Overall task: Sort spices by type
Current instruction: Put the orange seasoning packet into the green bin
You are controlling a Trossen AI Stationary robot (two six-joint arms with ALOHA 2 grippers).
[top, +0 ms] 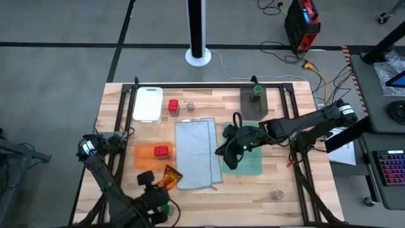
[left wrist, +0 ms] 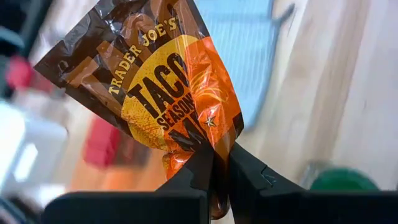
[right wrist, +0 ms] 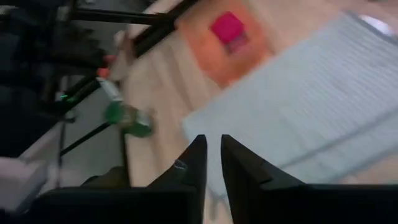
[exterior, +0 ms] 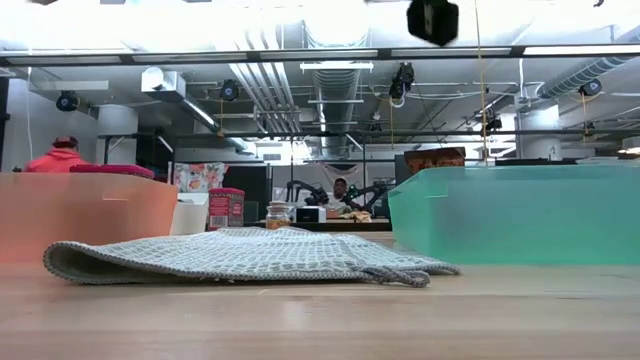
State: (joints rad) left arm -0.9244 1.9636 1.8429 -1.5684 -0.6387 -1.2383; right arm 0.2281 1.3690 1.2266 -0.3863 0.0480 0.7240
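wooden desk (top: pixel 209 202) with cloths on top. left hand (left wrist: pixel 214 180) is clamped on the bottom edge of a taco packet (left wrist: pixel 161 93), lifted near the desk's front. it looks light, floppy and slippery, so pinch the flat edge. right hand (right wrist: pixel 211 158), nearly together, holds nothing.

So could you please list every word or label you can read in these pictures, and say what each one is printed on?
"TRADER JOE'S": on the shiny orange-brown packet held in the left gripper, left wrist view.
"TACO": same packet, large dark letters.
"SEASON...": same packet, cut off by a crease.
A further line starting "M": hidden by the jaws.
Red boxes, jars and shakers: labels too small or blurred to read.
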